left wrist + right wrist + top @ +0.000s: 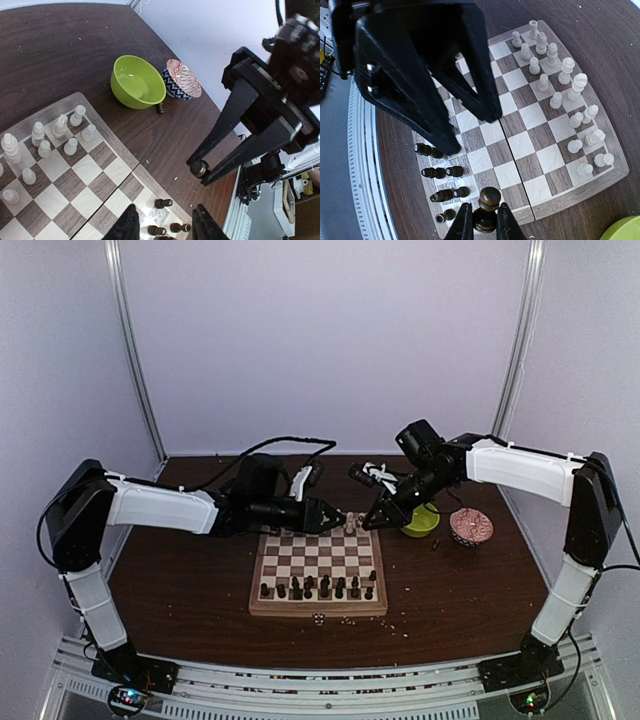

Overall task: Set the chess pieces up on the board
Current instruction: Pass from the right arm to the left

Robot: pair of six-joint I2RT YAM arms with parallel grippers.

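Observation:
The board (318,611) lies mid-table. Dark brown chess pieces (318,589) line its near rows and cream-white ones (351,525) stand at its far edge. In the right wrist view my right gripper (485,224) is shut on a dark brown pawn (489,201), hanging over the board's (580,197) corner by the dark pieces (442,172). My left gripper (469,131) hovers open above the board beside it, nothing between its fingers (131,226). The left wrist view shows the right gripper (200,170) with the pawn, off the board's rim (115,137).
A lime-green bowl (137,82) and a red patterned bowl (182,79) sit right of the board's far corner. One dark piece (160,107) lies on the table by the green bowl. Pale crumbs (318,619) dot the table near the board's front edge.

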